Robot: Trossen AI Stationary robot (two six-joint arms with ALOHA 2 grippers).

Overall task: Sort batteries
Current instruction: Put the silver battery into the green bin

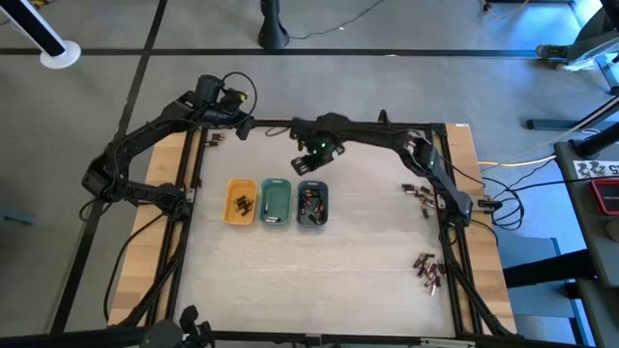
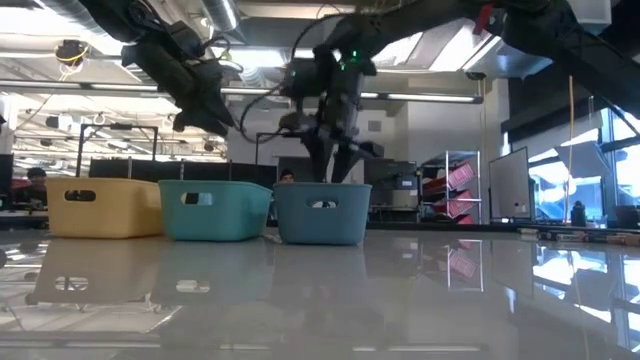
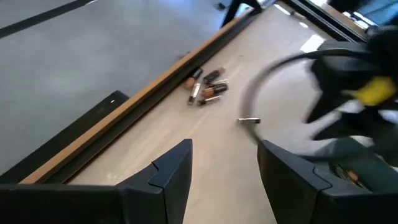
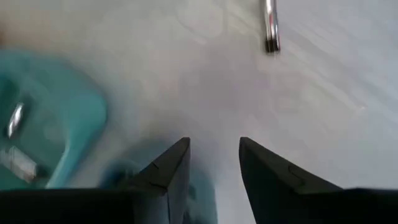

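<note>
Bright overhead light, blurred wrist views

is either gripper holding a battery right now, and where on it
Nothing is held. The right gripper hangs over the grey-blue tray with open, empty fingers. The left gripper is also open and empty, near the table's far left corner.

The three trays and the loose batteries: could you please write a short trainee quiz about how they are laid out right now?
1. True or false: the yellow tray, green tray and grey-blue tray stand side by side in a row.
2. Which pincer hangs near the grey-blue tray? A) left pincer B) right pincer
3. Fill in: loose batteries lie along the table's ___ edge, seen from above.

Key: 1 true. 2 B; the left pincer waits over the far left corner, fingers apart, nothing between them. 3 right; a second group lies further up that edge.
</note>
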